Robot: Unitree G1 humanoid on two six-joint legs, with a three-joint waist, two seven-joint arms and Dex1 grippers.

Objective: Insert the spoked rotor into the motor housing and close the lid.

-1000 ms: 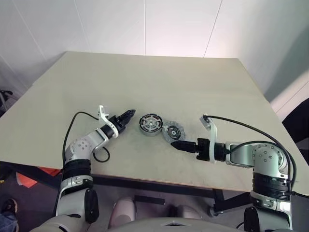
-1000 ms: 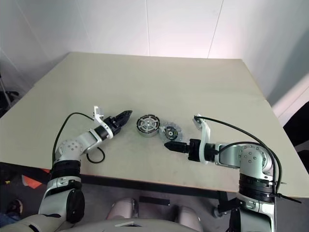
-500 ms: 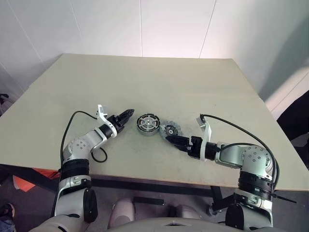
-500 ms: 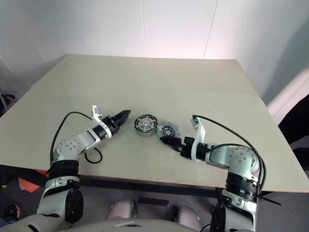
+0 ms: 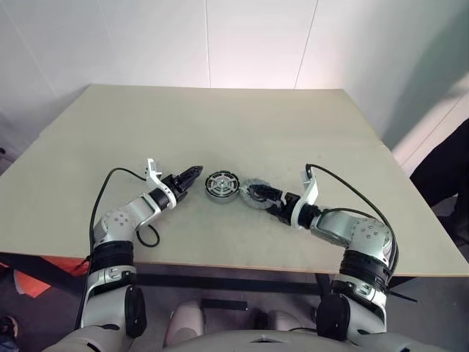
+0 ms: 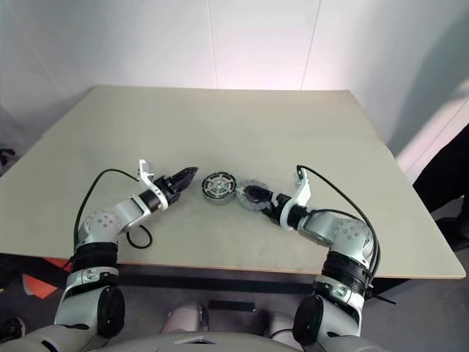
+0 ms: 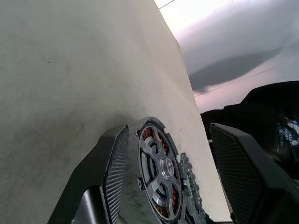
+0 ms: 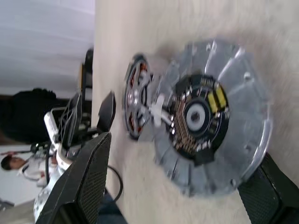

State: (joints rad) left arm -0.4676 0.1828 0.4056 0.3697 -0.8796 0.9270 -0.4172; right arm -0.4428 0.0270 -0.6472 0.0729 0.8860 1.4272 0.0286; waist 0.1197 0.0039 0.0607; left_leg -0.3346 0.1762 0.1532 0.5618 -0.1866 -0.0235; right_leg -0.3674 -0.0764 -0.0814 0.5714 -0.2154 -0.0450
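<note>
The lid is a silver-grey disc with a brownish circuit board round a dark centre. It lies flat at mid-table [image 5: 250, 205]. My right gripper [image 5: 258, 192] is open and reaches it from the right, with its fingers [image 8: 84, 182] spread to either side of it. Just left of the lid lies the motor housing, with the spoked rotor's cut-out openings and small hub [image 7: 161, 172] on top; copper colour shows through the openings. My left gripper [image 5: 194, 174] is open and points at the motor housing from a short gap to its left, holding nothing. The spoked rotor is in plain view.
The beige table [image 5: 220, 125] is bare round the two parts, with its front edge close behind both arms. A black cable [image 5: 150, 238] loops beside my left forearm. A dark shape [image 5: 443, 176] stands past the table's right edge.
My right gripper has moved forward and left up to the lid, rolling as it went. The left arm has kept still. The whole picture has shifted.
</note>
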